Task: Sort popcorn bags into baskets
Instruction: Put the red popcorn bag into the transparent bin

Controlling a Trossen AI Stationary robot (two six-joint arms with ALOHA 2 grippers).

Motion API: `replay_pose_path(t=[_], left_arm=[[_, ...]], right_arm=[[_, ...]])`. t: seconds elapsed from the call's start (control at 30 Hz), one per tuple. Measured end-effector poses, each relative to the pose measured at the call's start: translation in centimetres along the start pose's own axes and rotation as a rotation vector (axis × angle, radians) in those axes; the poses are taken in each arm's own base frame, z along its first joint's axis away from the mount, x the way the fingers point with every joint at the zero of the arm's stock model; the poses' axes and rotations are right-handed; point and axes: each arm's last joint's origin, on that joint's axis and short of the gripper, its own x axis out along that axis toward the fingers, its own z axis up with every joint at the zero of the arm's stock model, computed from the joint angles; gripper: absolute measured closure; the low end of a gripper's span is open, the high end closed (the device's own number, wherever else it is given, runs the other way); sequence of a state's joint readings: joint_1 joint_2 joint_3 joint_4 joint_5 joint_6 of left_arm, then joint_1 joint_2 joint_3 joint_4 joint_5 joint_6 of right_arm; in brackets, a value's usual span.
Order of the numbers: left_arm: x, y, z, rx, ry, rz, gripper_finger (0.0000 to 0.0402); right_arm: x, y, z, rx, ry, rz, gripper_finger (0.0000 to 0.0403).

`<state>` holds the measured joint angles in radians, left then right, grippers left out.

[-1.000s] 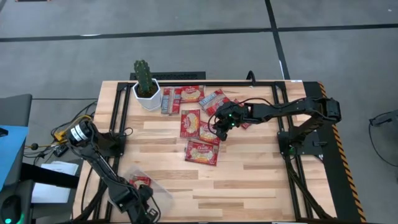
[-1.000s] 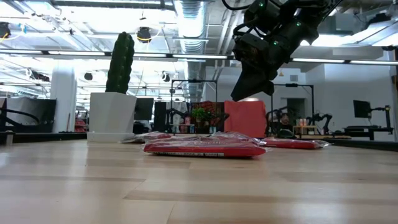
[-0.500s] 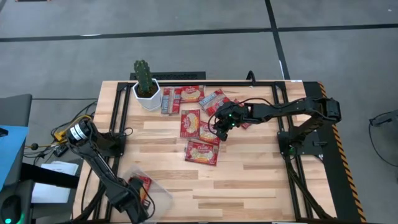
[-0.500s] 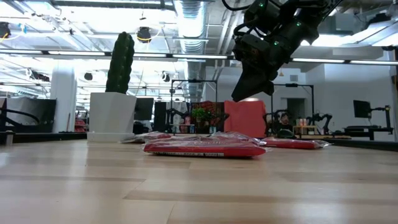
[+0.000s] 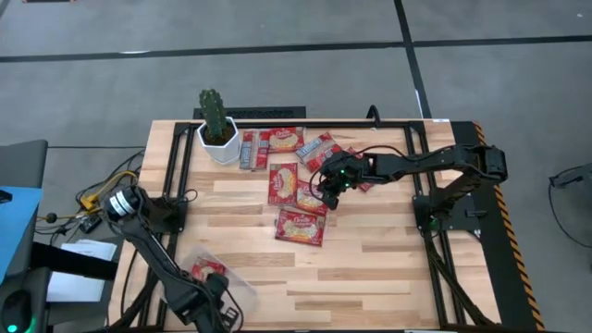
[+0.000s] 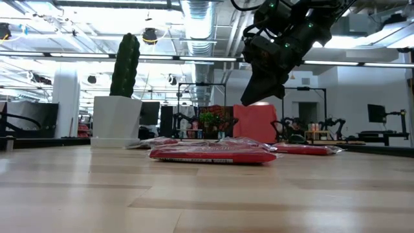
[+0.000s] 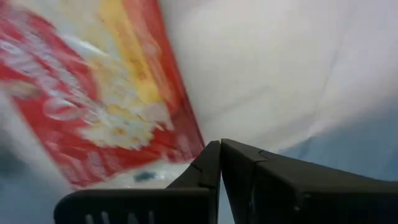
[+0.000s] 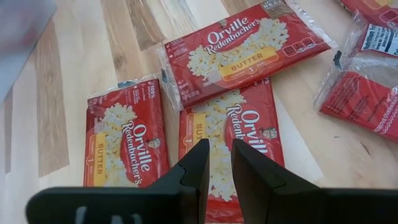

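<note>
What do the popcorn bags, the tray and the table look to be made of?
Popcorn bags: glossy plastic film, crinkled at clear sealed edges. Tray: clear plastic; table shows through. Table: pale wooden planks, visible grain, satin finish.

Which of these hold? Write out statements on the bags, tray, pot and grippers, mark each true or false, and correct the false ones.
1. One popcorn bag lies in the clear tray. True.
2. The right gripper holds a bag. False: it hangs empty, slightly open, above the loose bags.
3. The cactus pot stands near the table's far left corner. True.
4. The left gripper is wide open. False: it is shut, over the tray.
</note>
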<state>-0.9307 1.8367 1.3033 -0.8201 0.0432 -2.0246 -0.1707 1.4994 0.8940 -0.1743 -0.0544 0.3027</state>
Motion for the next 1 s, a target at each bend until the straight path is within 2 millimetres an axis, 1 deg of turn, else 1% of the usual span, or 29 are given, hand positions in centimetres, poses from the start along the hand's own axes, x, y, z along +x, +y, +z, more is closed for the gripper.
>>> replay_pose_path(t=[0.13,0.2,0.27,0.47,0.7,0.77,0.87,1.0], left_arm=[[1.8,-0.1,-0.1,0.026,0.041,0.070,0.0401],[2.3,-0.2,-0.1,0.033,0.045,0.074,0.0401],[2.2,-0.2,-0.1,0.029,0.033,0.066,0.0401],[2.1,0.4,-0.1,0.001,0.015,0.125,0.0401],[1.9,1.8,0.1,-0.035,0.012,0.271,0.0401],[1.4,1.5,0.1,-0.036,-0.040,0.220,0.0401],[0.3,0.1,0.0,-0.023,-0.099,0.082,0.0401],[0.6,-0.6,0.0,-0.012,-0.085,0.011,0.0401]], right_arm=[[0.0,-0.1,-0.1,-0.004,0.009,-0.004,0.0310],[0.0,-0.1,-0.1,-0.005,0.009,-0.004,0.0310],[0.0,-0.1,-0.1,-0.006,0.010,-0.004,0.0310],[0.0,-0.1,-0.1,-0.016,0.010,-0.006,0.0310],[0.0,-0.1,-0.1,-0.022,0.011,-0.006,0.0310],[0.0,-0.1,-0.1,-0.022,0.011,-0.007,0.0310],[0.0,-0.1,-0.1,-0.021,0.011,-0.007,0.0310],[0.0,-0.1,-0.1,-0.021,0.012,-0.007,0.0310]])
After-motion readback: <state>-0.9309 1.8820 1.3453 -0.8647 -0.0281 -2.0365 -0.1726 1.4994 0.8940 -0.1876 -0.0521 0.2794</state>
